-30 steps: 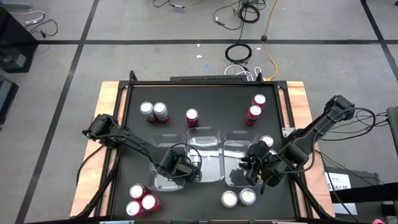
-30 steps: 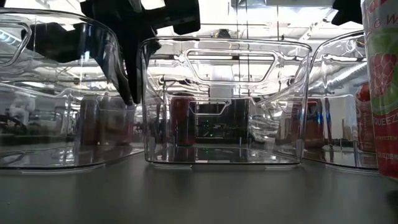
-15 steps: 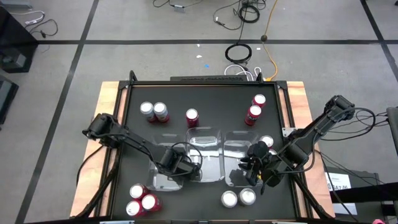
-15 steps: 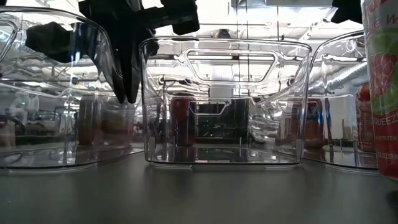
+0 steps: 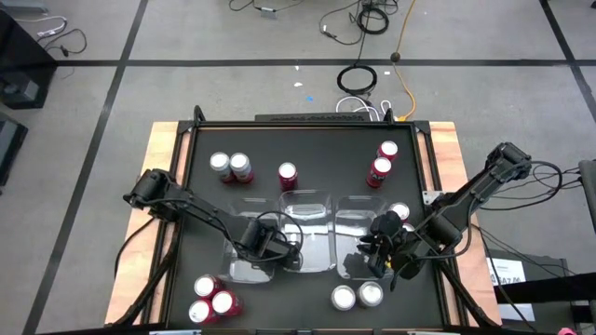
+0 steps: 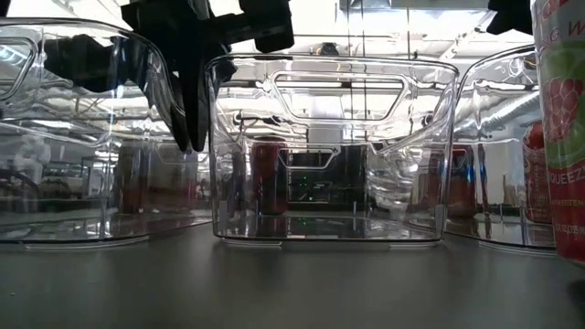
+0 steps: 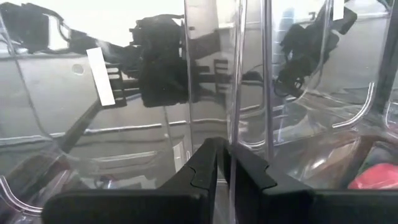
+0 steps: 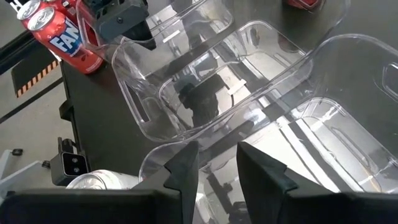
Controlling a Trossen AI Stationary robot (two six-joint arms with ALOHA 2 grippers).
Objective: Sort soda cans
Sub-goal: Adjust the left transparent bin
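Cans scattered on counter (image 5: 209,205): silver-and-red pair (image 5: 230,167) and single red can (image 5: 288,175) at far side, two red (image 5: 383,163) far right, three red (image 5: 209,300) near left, two silver (image 5: 357,297) near right. Left hand (image 7: 222,163) clenched on wall of left clear tray (image 5: 250,270). Right hand (image 8: 217,163) released, fingers part open well above right tray (image 5: 358,233).

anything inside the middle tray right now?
No can shows inside the middle tray from above. The red can seen through it at table level stands behind it. The left gripper is shut on the left tray's wall.
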